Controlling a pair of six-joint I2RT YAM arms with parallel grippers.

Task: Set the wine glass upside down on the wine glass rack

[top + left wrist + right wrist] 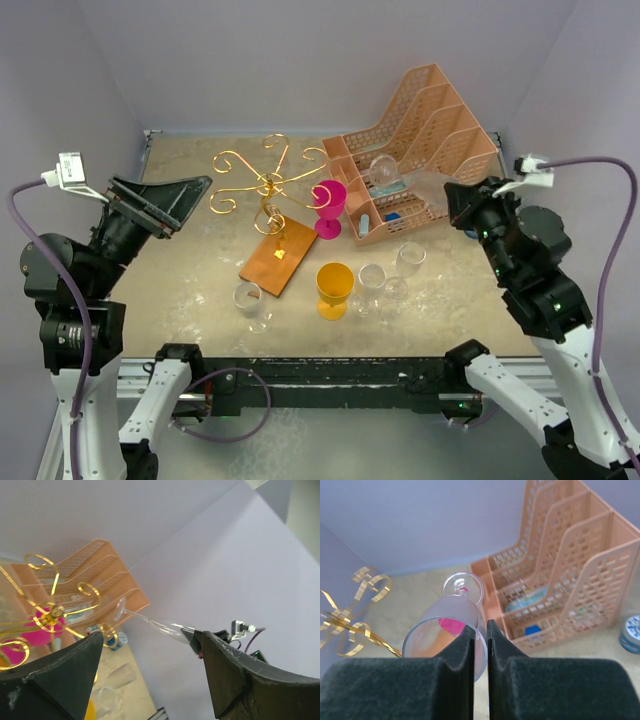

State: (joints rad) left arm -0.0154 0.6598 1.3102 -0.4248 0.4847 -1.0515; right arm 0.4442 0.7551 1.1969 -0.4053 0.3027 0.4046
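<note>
Currently, glass [445, 620] gripped at rim by right tool [480, 630], tipped sideways ready for inverting; left tool [190, 205] held wide apart, empty, near rack [270, 185].

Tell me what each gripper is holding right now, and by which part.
The right gripper pinches the clear wine glass by the rim of its bowl, with the foot pointing away from it. The left gripper is open and holds nothing.

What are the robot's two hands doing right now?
Left gripper: open, empty.
Right gripper: shut on the rim of the clear wine glass.
</note>
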